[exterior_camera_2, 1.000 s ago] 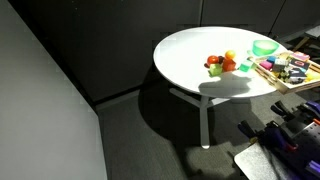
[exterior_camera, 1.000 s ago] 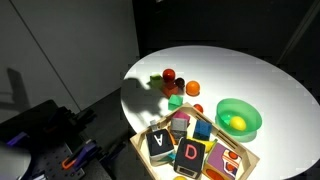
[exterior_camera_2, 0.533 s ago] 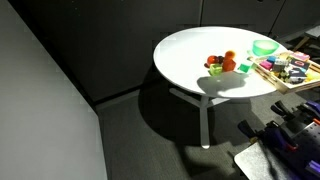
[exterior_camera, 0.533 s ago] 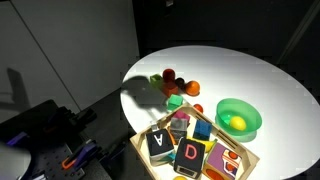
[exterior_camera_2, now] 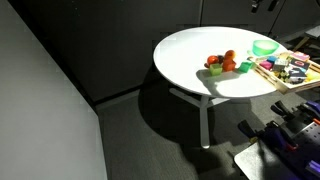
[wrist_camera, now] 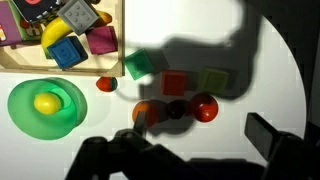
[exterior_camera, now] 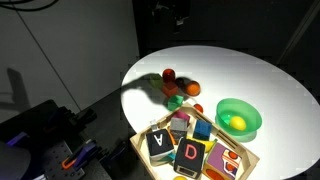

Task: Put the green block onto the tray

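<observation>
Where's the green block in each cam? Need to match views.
In an exterior view: green block, in shadow, left of the green bowl.
In an exterior view: green block, right end of the small cluster.
Wrist view: green block, upper centre.
Shared landmark: green bowl.

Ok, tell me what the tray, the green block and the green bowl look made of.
The tray: pale unpainted wood, going by its matte tan rim. The green block: likely painted wood or plastic; flat even colour, grain not visible. The green bowl: probably plastic, smooth and uniformly bright.
</observation>
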You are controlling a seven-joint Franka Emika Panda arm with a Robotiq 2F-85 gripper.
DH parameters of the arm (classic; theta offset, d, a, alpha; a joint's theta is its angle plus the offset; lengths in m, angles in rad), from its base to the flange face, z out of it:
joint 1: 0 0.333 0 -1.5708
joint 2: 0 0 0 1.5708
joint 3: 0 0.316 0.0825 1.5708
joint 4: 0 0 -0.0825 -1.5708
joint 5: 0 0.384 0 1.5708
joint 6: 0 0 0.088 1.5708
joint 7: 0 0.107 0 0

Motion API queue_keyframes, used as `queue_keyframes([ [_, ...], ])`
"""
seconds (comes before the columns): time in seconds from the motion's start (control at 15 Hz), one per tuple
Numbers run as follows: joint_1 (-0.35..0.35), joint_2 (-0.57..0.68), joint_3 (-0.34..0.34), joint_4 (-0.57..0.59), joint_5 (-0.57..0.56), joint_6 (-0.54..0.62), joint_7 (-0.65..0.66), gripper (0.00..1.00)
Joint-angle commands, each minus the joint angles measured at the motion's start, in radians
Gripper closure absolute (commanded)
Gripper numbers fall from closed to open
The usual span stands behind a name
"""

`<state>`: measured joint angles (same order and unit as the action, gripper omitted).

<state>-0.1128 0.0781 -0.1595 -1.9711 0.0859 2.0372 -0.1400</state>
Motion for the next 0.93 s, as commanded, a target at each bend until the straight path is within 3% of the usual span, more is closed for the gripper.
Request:
queue_keyframes([
  [0.0, -0.018, 0.070, 0.008, 0.054, -0.019, -0.021, -0.014, 0.00],
  [0.87, -0.051, 0.215, 0.011, 0.042, -0.076, 0.040, -0.070, 0.00],
])
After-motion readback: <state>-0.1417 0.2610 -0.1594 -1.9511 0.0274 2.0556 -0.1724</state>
